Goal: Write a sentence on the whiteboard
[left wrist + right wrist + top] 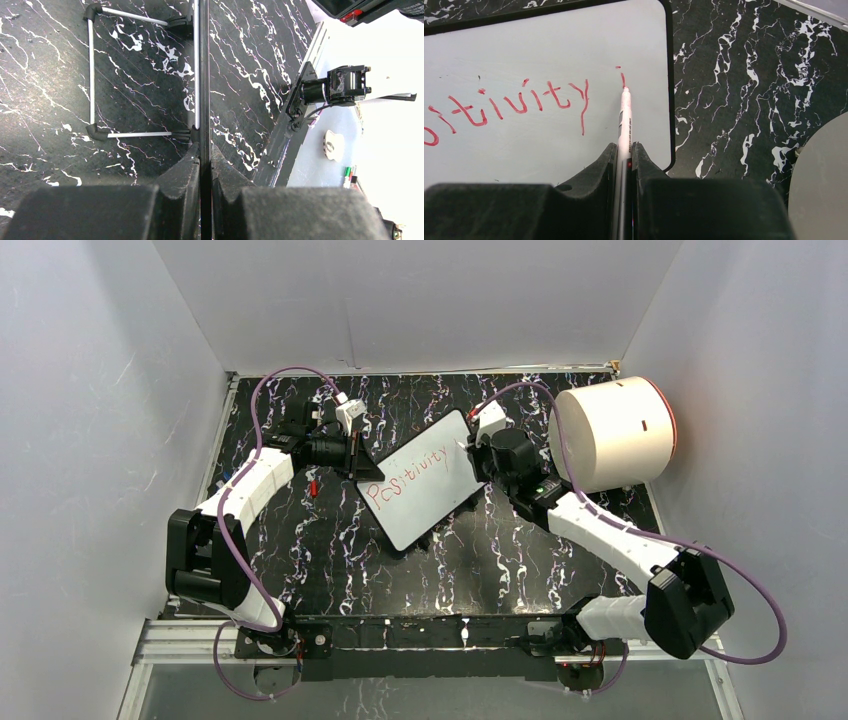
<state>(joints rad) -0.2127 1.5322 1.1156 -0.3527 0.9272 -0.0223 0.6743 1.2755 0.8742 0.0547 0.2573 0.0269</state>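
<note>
The whiteboard lies slanted in the middle of the black marbled table. The sentence on it reads "Positivity" in red. My left gripper is shut on the board's left edge; in the left wrist view the whiteboard shows edge-on as a thin black line running between the fingers of the left gripper. My right gripper is shut on a white marker. Its red tip touches the whiteboard at a short new stroke just right of "tivity", near the board's corner.
A big white cylinder with a red rim lies at the back right, close behind the right arm; its grey curve shows in the right wrist view. A small red object lies on the table by the left arm. White walls close three sides.
</note>
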